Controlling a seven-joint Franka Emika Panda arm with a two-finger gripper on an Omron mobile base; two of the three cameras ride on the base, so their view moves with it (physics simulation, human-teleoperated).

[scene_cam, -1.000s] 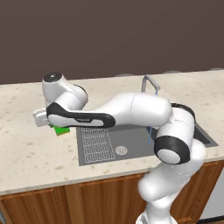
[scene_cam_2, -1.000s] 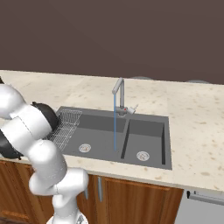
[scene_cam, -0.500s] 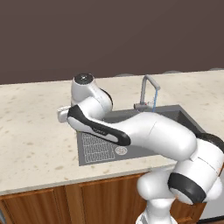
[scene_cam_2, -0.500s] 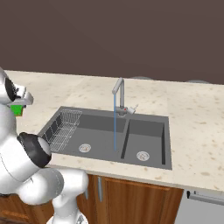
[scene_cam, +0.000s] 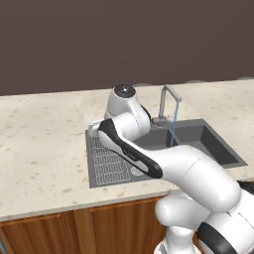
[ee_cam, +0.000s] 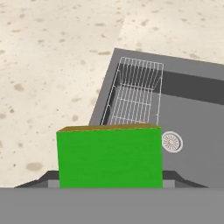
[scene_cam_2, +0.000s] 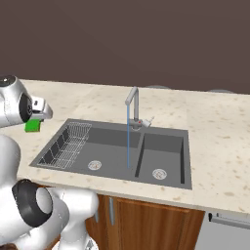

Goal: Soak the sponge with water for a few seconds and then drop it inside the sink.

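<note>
My gripper (scene_cam_2: 37,118) is shut on the green sponge (scene_cam_2: 32,126) and holds it above the counter, just left of the sink (scene_cam_2: 161,133). In the hand view the sponge (ee_cam: 109,155) spans the space between my fingertips (ee_cam: 47,177), its thin yellow-brown layer showing along its top edge. A thin blue stream of water (scene_cam_2: 128,141) falls from the curved faucet (scene_cam_2: 133,100) into the large basin, well to the right of the sponge. In the left base view my arm hides the hand, while the water (scene_cam: 173,128) shows under the faucet (scene_cam: 167,99).
A wire rack (scene_cam_2: 68,142) fills the left end of the large basin, also seen as the rack (ee_cam: 136,92) in the hand view. A round drain (ee_cam: 171,142) lies beside it. The smaller basin (scene_cam_2: 163,154) is on the right. Speckled counter (scene_cam_2: 219,141) surrounds the sink.
The arm has swung right from the left counter toward the sink, carrying the sponge along. The water keeps running; the gripper stays shut on the sponge.
</note>
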